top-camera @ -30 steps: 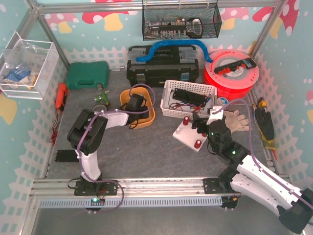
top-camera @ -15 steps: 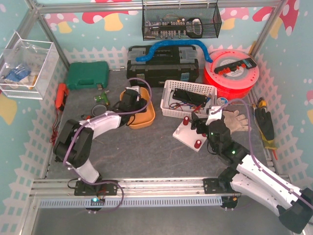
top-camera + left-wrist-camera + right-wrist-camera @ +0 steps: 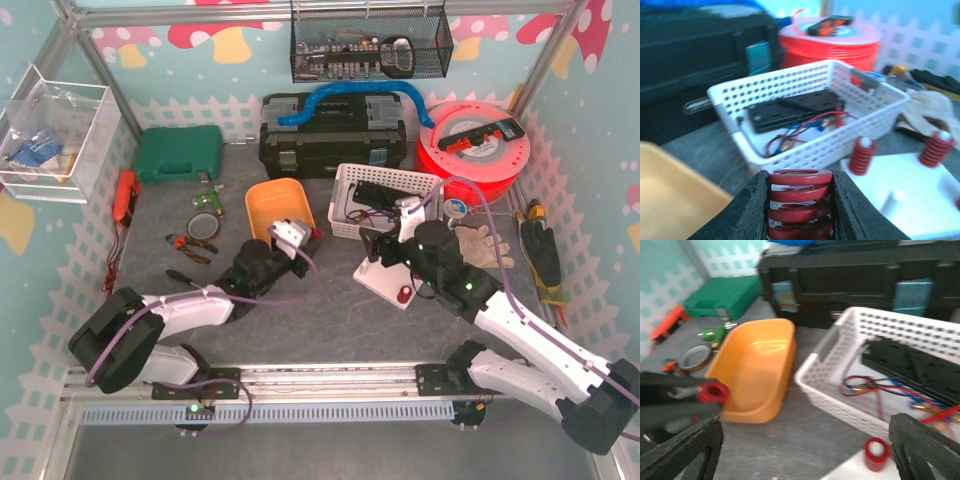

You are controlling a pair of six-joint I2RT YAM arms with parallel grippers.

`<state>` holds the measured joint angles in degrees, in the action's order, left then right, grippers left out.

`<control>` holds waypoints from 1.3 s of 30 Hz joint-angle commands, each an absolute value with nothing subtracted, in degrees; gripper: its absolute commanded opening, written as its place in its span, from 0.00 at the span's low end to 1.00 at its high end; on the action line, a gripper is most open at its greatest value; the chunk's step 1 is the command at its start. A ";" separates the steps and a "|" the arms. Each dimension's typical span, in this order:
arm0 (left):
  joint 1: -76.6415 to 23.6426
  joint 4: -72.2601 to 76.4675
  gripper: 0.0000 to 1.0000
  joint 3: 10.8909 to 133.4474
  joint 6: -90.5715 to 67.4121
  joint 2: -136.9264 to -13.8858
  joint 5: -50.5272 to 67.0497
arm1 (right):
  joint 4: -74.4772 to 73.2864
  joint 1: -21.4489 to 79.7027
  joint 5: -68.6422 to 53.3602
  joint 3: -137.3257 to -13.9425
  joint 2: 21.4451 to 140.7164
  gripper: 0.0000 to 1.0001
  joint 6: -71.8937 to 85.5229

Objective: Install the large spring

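Red coils of the large spring are seen clamped between the black left fingers, which are pressed against both its sides. From above, the left arm is seen reaching out above the grey table. Its fingers are held just in front of an orange tub and short of the white plate. The spring is therefore held off the plate, not touching it.

On the plate, three red springs are seated on white pegs, and one bare peg is seen nearer the left wrist camera. Behind the plate stands a white basket holding black parts and wires, with a black toolbox further back.

The right fingers are spread wide, with nothing held between them. From above they are seen over the plate's far side, just beside the basket. In the right wrist view the gripped spring is visible at far left, in front of the tub.
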<state>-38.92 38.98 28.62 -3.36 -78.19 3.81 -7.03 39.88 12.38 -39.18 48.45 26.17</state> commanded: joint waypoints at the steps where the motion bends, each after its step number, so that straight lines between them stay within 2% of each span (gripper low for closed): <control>1: -42.76 56.96 0.10 24.29 11.67 -76.64 8.82 | -9.97 40.25 -2.77 -45.59 53.05 0.87 26.99; 5: -45.65 63.37 0.09 20.87 18.76 -77.34 13.15 | -11.27 40.25 -13.20 -49.17 57.77 0.77 26.96; 10: -47.43 67.44 0.08 18.85 24.48 -78.10 15.33 | -11.34 40.25 -20.66 -49.89 60.41 0.62 27.38; 17: -48.16 67.86 0.08 18.54 25.65 -77.93 15.74 | -12.12 40.39 -25.32 -49.95 63.65 0.54 25.59; 32: -48.84 67.42 0.07 18.15 25.77 -76.91 15.96 | -10.71 40.59 -29.41 -49.44 67.14 0.47 24.39; 36: -48.87 67.52 0.09 17.96 25.75 -76.82 15.62 | -10.09 40.61 -29.72 -49.22 67.49 0.38 24.52; 39: -48.88 67.54 0.15 17.80 25.71 -76.82 15.01 | -9.82 40.63 -29.19 -48.98 67.67 0.27 24.61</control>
